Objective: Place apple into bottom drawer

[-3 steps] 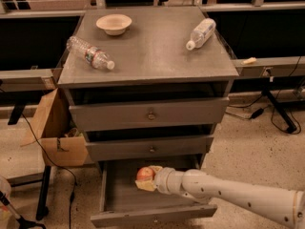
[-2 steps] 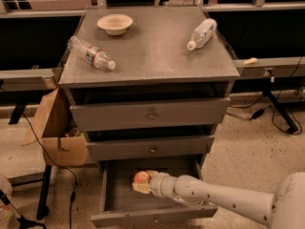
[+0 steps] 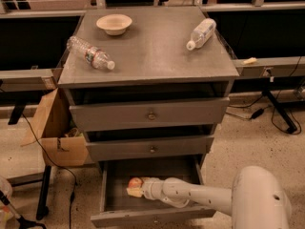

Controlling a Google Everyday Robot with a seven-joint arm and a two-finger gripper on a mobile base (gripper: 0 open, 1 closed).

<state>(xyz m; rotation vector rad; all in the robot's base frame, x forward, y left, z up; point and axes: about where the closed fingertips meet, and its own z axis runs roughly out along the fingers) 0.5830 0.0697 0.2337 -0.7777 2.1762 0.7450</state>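
The bottom drawer [image 3: 151, 218] of the grey cabinet is pulled out, with its flat front toward me. My arm reaches into it from the lower right. My gripper [image 3: 135, 187] is low inside the drawer, left of its middle, and is opening around the apple [image 3: 136, 181], a small red-orange fruit. The apple sits at or just above the drawer floor; I cannot tell if it touches. One pale finger [image 3: 133, 192] shows on the near side of the apple.
The two upper drawers [image 3: 151, 114] are nearly shut. On the cabinet top lie a beige bowl [image 3: 114, 24], a plastic bottle [image 3: 90, 52] at the left and another bottle [image 3: 201, 33] at the right. A cardboard box [image 3: 53, 128] stands left of the cabinet, with cables on the floor.
My gripper has moved left and down, deeper into the bottom drawer, with the apple in it. The arm's elbow now fills the lower right corner.
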